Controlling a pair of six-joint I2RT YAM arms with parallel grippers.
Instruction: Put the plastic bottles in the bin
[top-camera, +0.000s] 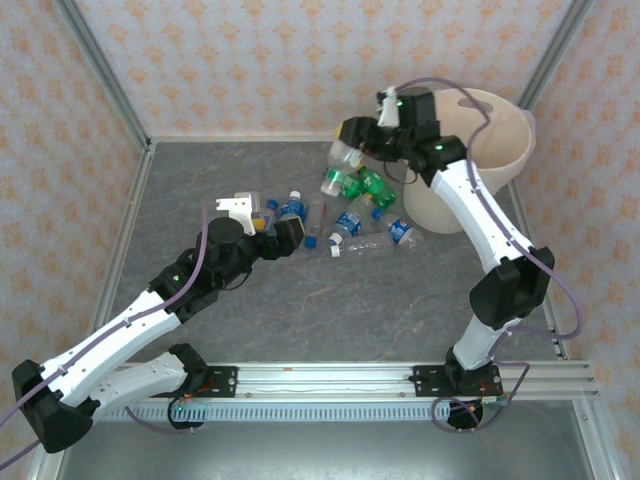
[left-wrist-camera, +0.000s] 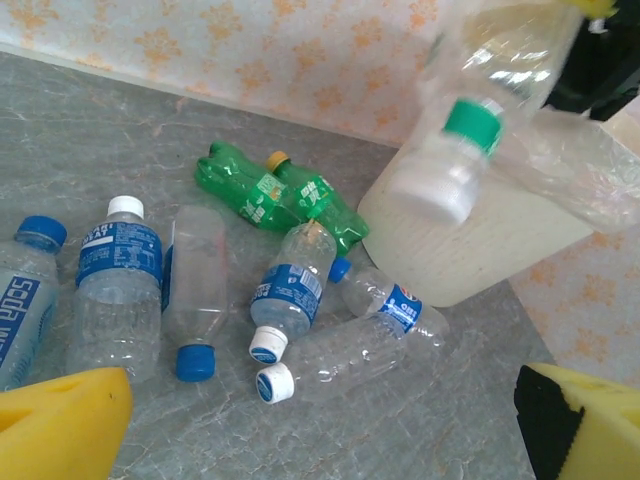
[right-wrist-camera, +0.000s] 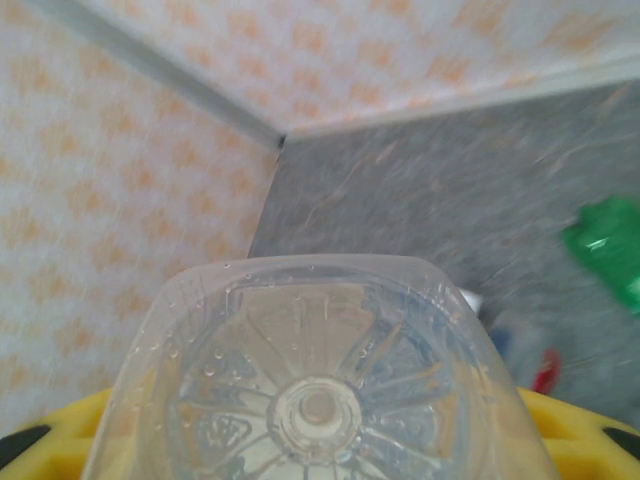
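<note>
1. The left fingers (left-wrist-camera: 60, 420) are released, spread wide with nothing between them, high over the grey desk (top-camera: 330, 320) at the left edge of the bottle pile.
2. Nearest them, three clear bottles lie side by side. These are a blue-capped bottle (left-wrist-camera: 25, 290) with a blue label, a white-capped bottle (left-wrist-camera: 120, 285) with a blue label, and a slim clear bottle (left-wrist-camera: 195, 290) with its blue cap pointing toward the camera.
3. Behind these, two green bottles (left-wrist-camera: 250, 190) lie touching, one with a yellow cap.
4. Further right is a touching cluster: a blue-labelled bottle (left-wrist-camera: 290, 295) with a white cap, a bare clear bottle (left-wrist-camera: 345, 360), and a small bottle (left-wrist-camera: 395, 305) with a blue cap.
5. The bin (top-camera: 500, 130), round and cream-white, stands at the desk's far right corner, with a thin clear liner bag (left-wrist-camera: 590, 180) crumpled over its rim.
6. The right fingers (right-wrist-camera: 585, 440) are clenched on a green-banded bottle (left-wrist-camera: 470, 100). It is clear with a white cap, held aloft just left of the bin and tilted cap-down. Its ribbed base faces the right wrist camera.
</note>
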